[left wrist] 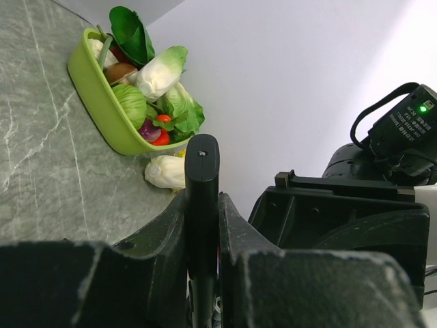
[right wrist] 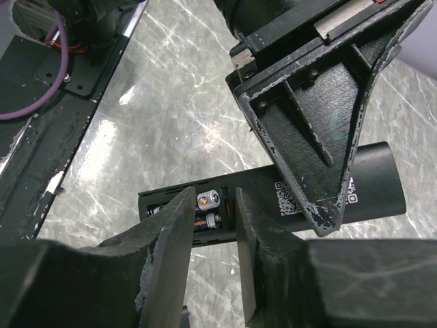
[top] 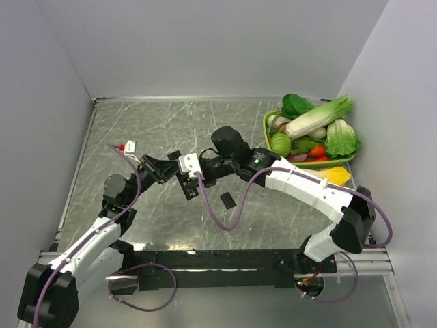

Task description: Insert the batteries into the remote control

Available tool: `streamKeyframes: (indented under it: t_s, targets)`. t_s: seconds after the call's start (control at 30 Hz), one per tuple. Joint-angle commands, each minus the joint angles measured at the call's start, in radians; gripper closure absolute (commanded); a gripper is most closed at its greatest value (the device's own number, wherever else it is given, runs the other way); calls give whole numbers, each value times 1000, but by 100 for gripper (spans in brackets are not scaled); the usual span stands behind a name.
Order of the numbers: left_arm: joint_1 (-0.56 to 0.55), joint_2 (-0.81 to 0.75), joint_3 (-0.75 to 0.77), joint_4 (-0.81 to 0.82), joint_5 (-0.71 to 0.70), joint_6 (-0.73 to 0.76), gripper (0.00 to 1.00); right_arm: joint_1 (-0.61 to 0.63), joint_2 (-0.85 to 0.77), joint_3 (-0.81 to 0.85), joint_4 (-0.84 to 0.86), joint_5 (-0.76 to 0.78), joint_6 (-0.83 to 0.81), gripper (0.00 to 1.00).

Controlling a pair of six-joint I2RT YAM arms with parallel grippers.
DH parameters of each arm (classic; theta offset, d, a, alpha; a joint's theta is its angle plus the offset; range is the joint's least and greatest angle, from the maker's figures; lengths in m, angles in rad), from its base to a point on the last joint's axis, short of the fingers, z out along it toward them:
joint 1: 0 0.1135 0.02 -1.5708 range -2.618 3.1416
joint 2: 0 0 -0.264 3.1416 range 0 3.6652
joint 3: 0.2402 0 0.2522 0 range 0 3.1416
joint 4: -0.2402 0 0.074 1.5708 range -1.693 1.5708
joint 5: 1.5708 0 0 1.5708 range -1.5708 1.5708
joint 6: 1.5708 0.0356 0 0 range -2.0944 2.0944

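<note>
Looks well along. Has the remote control (right wrist: 372, 181) clamped flat between the closed fingers of the left gripper (left wrist: 203, 229), apparently lifted off the table (top: 136, 130) near its middle. Shows, in the right wrist view, two batteries (right wrist: 210, 199) lying side by side in the open bay at the end under the right gripper (right wrist: 214, 205). Cannot tell whether both are fully seated. Fingers there a little apart, either side of the upper battery; cannot tell whether pinching it or only straddling it.

Left to do, probably: press the batteries home, then fit the small black cover (top: 227, 200), lying on the table just near of the grippers.

Far right, well apart: a green basket (top: 268, 126) of vegetables. Little working room at the bay, with both grippers crowded close together.
</note>
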Motion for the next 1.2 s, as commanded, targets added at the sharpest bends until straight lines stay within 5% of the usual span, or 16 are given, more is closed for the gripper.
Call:
streamKeyframes:
  t_s: [0.0,0.9,1.17]
  targets:
    - [-5,0,49,62,11,1,99,-4,17,22,-13,-38,-16,66]
    - [-5,-16,19,315,-57,-143,99,10,-56,-297,172,14,101,87]
    - [-5,-44,44,287,-49,-103,99,8,-86,-424,304,124,147,82]
